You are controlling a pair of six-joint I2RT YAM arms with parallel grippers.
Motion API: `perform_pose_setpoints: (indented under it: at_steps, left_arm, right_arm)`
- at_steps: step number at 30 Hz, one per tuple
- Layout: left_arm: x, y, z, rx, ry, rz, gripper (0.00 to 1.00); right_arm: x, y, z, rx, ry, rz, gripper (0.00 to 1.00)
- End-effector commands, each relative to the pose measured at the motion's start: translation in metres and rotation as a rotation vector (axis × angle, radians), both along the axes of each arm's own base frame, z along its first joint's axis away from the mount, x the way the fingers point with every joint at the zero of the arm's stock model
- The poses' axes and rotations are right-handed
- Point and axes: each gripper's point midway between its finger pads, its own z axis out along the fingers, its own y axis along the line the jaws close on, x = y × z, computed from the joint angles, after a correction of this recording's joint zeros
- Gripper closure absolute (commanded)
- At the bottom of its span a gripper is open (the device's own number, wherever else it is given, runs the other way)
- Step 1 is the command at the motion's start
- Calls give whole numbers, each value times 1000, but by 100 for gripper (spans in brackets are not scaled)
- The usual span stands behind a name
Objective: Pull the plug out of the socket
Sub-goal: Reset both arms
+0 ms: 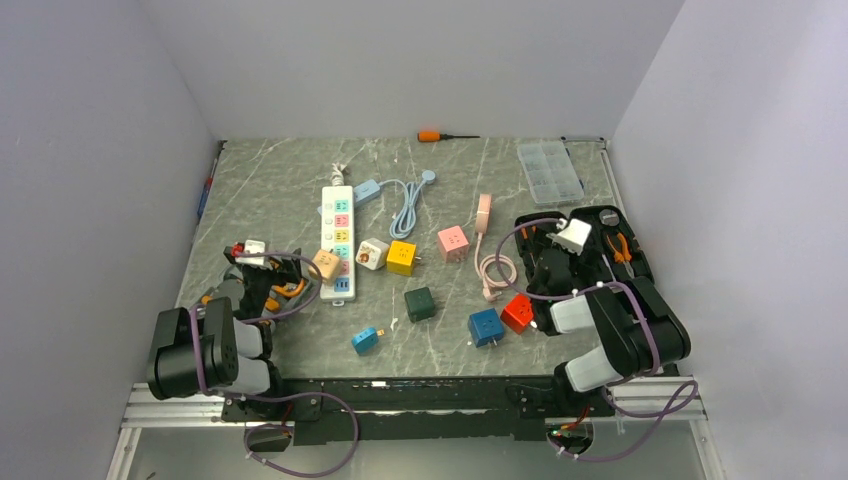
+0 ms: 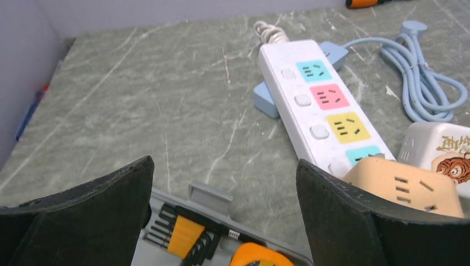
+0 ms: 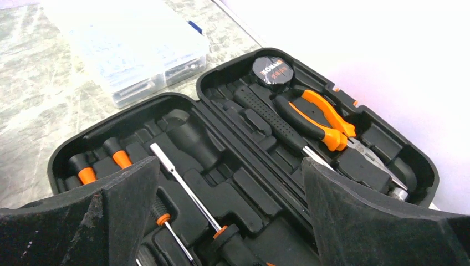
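Observation:
The socket [image 1: 338, 240] [image 2: 318, 105] is a long white power strip with pastel outlets, lying left of centre. A beige cube plug [image 1: 326, 264] [image 2: 407, 188] sits on its near end; its prongs are hidden. My left gripper [image 1: 272, 278] [image 2: 224, 166] is open, low over a small grey tool kit [image 2: 188, 235], just left of and short of the plug. My right gripper [image 1: 560, 262] [image 3: 230, 163] is open above an open black tool case [image 3: 166, 124] at the right, far from the socket. Nothing is between either pair of fingers.
A white cube adapter [image 1: 372, 253] lies to the plug's right. Yellow [image 1: 402, 257], pink [image 1: 453, 243], green [image 1: 420, 303], blue [image 1: 486, 327] and red [image 1: 517, 313] cubes are scattered mid-table. A light-blue strip [image 1: 366, 191], a clear organiser box [image 1: 549, 170] and an orange screwdriver [image 1: 440, 135] lie further back.

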Motion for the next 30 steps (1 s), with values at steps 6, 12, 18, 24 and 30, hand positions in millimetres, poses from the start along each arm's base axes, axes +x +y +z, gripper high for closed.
perform_pose_setpoints:
  at_steps: [6, 12, 18, 24, 30]
  left_arm:
    - [-11, -3, 32, 66, -170, 31, 0]
    - [-7, -7, 34, 78, -177, 24, 1]
    - [7, -5, 33, 75, -138, 17, 1]
    - [40, 0, 16, 63, 34, 43, 1]
    - [43, -3, 15, 79, 45, 40, 1]
  right_arm:
    - [-1, 19, 26, -65, -116, 131, 1]
    - [-2, 31, 26, -92, -108, 185, 0]
    - [4, 39, 27, -132, -97, 218, 0]
    - [6, 24, 19, -5, -119, 279, 0]
    - [29, 15, 0, 42, -28, 285, 0]
